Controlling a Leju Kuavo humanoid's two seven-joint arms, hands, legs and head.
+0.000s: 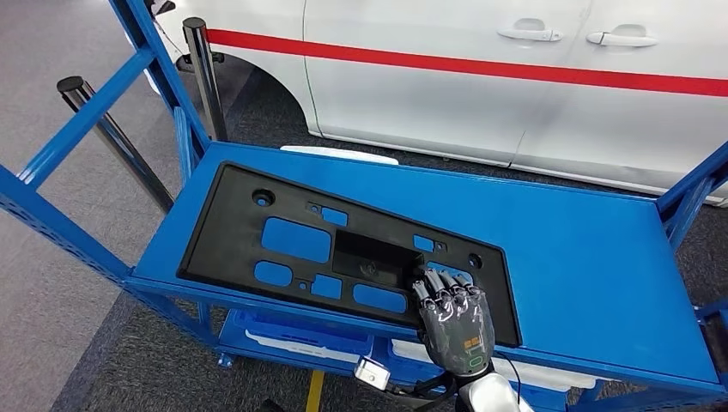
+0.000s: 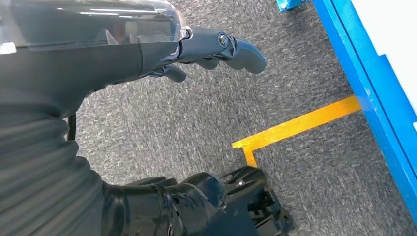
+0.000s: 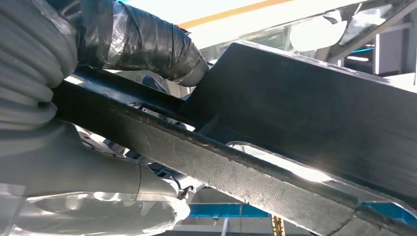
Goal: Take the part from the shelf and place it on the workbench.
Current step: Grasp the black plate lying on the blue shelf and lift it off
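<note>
Right robot hand (image 1: 453, 319) grips the near edge of the black part (image 1: 300, 249), held up tilted above the blue shelf (image 1: 584, 257)

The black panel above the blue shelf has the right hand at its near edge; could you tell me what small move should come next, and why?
Probably lift the near edge a little. The right hand grips the black panel at that edge, fingers on top and thumb underneath, while the panel's far side looks to be held up off the blue shelf.
</note>
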